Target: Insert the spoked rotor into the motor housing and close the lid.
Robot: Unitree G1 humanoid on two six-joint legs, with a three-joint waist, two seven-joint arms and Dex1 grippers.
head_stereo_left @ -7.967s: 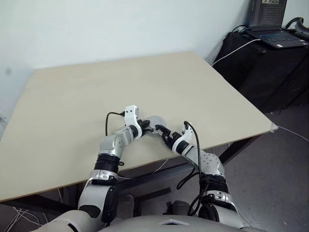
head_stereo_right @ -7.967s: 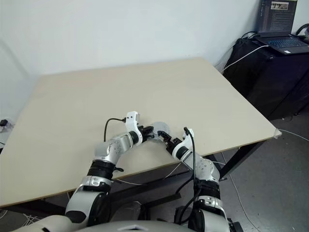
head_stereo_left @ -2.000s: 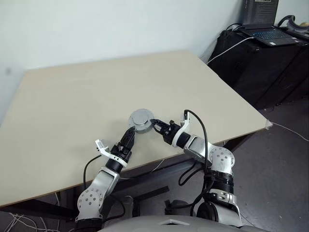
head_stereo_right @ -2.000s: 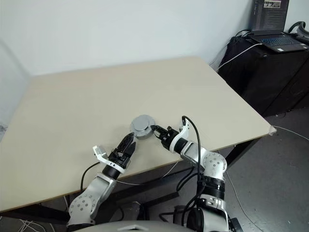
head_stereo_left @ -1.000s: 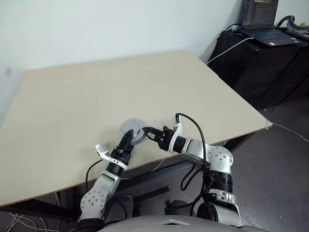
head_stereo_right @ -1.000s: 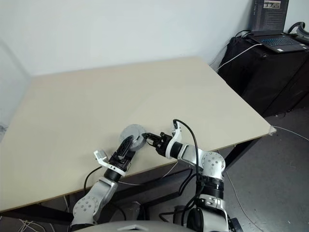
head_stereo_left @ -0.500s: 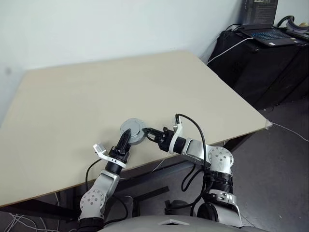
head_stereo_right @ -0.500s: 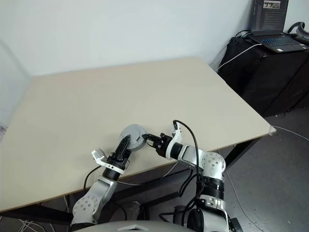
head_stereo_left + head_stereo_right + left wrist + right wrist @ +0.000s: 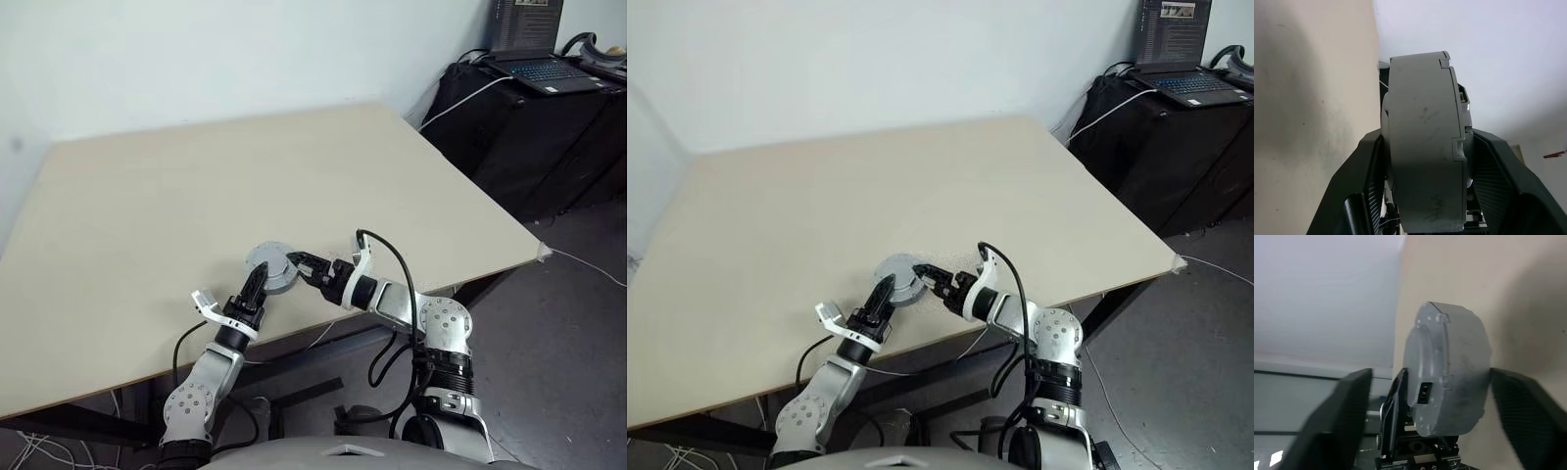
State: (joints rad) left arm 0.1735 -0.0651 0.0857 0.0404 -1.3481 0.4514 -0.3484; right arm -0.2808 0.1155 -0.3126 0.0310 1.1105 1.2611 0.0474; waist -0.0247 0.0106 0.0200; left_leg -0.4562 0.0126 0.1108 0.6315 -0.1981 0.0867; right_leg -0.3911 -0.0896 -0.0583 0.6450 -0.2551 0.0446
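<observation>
The grey housing (image 9: 269, 267), closed by its lid (image 9: 1425, 355), sits low and centre-left in the head views, close to the table's (image 9: 294, 157) near edge, clamped on its two flat faces by the left gripper (image 9: 254, 286), whose black fingers (image 9: 1369, 181) press the faces in the left wrist view. The right gripper (image 9: 933, 279) is just right of it, fingers (image 9: 1352, 406) spread wide and apart from the housing on either side. The table's whole upper stretch is bare; a laptop (image 9: 544, 69) sits on a dark stand at the upper right, well apart.
</observation>
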